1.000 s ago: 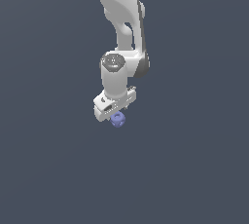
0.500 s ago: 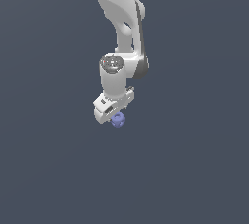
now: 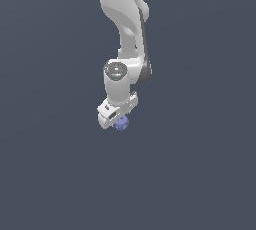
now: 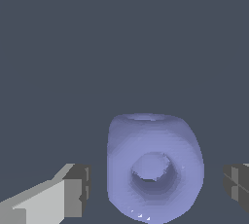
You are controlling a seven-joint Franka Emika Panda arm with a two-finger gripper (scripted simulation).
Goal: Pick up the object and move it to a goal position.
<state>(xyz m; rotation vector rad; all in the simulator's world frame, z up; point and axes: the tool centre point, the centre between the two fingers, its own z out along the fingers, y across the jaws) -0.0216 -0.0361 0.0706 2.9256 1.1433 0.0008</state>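
The object [image 3: 122, 123] is a small periwinkle-blue lumpy ball with round holes, lying on the dark grey floor just under the white hand. My gripper [image 3: 118, 119] points down over it. In the wrist view the object [image 4: 154, 169] sits between the two fingers, about midway. A gap shows on each side between the ball and the dark pads [image 4: 81, 189], so my gripper [image 4: 159, 188] is open around the ball, not touching it.
A plain dark grey surface [image 3: 200, 174] fills both views. The white arm [image 3: 125, 19] comes down from the top of the exterior view. Nothing else shows.
The hand has sunk slightly lower over the ball. The ball has stayed in place.
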